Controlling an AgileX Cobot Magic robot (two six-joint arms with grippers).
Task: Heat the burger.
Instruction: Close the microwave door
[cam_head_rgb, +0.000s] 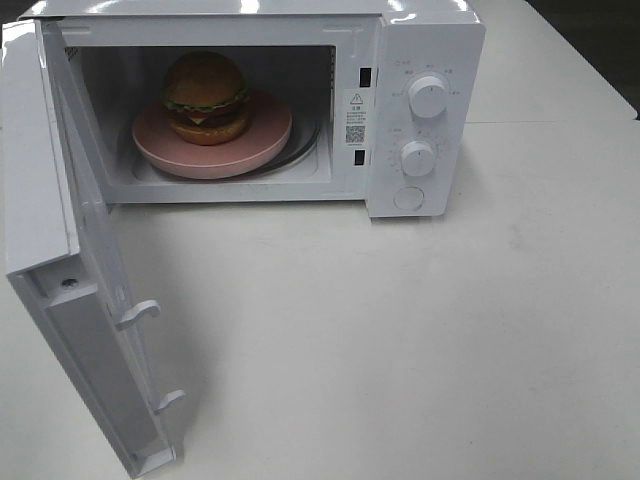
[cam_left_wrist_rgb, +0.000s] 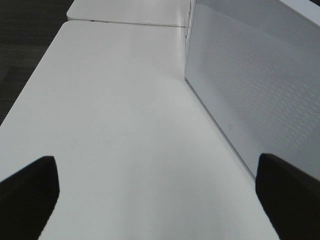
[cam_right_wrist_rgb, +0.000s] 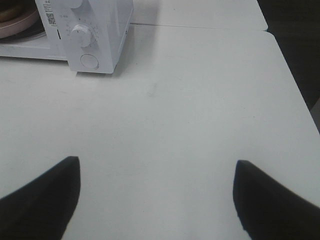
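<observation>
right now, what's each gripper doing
left gripper: open, holding nothing
right gripper: open, holding nothing

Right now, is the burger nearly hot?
Not yet. Done: the burger sits on its plate inside the microwave. In hand: nothing; the left gripper and right gripper hang open and empty over the table. Left: shut the open door and turn a knob.

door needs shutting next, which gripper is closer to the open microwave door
Left. The left gripper sits open right beside the door; the right gripper hangs open over the table, with the microwave's knob panel well ahead of it.
</observation>
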